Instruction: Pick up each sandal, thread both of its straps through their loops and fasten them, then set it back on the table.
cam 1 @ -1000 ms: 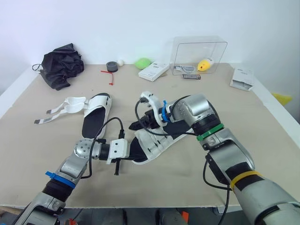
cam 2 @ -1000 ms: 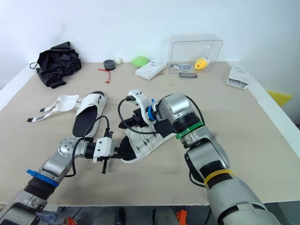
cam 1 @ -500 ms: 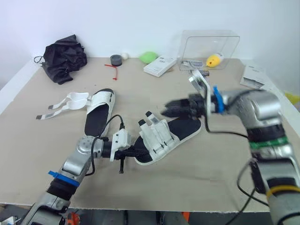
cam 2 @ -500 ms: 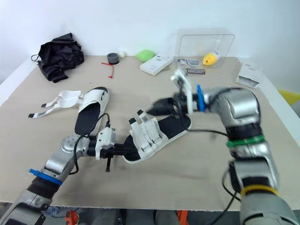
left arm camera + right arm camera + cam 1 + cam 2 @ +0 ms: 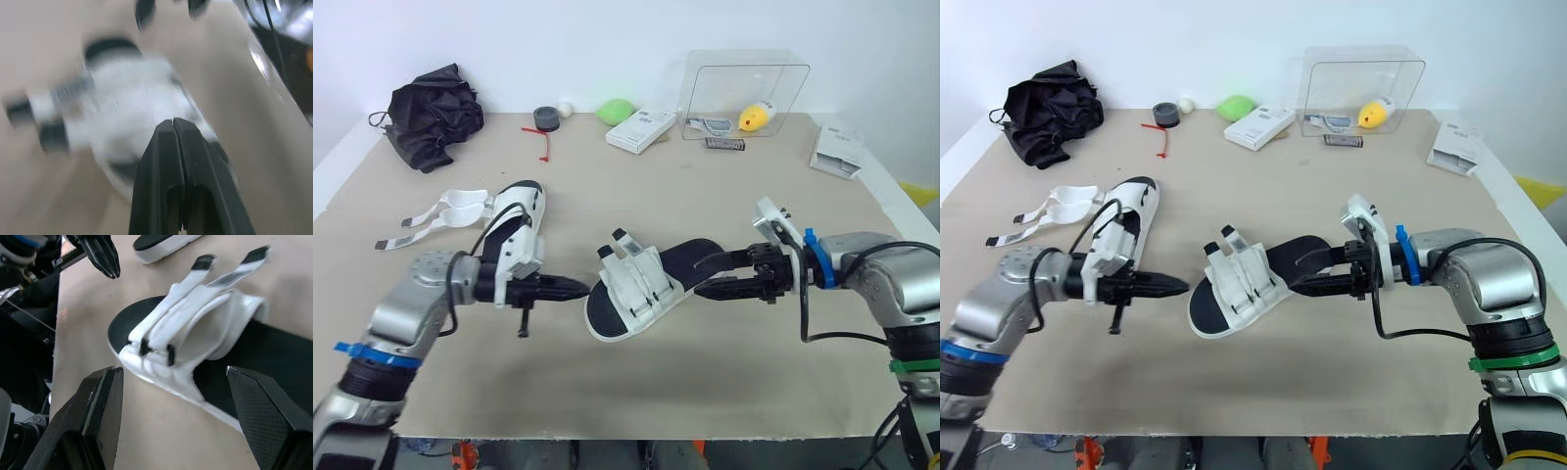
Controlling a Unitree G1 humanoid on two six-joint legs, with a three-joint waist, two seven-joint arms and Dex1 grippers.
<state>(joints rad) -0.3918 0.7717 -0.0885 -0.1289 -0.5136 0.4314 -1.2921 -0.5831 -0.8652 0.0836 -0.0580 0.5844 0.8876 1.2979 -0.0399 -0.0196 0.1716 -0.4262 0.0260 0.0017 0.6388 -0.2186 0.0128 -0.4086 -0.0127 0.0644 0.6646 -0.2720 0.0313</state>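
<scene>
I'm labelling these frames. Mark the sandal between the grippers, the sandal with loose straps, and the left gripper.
sandal between the grippers (image 5: pixel 641 286): left eye view, on its white straps.
sandal with loose straps (image 5: pixel 527 199): left eye view, on its sole.
left gripper (image 5: pixel 576 289): left eye view, at its fingertips.

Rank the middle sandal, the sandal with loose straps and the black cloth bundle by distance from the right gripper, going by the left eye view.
1. The middle sandal, just in front of the right gripper.
2. The sandal with loose straps, farther left.
3. The black cloth bundle, far back left corner.
</scene>
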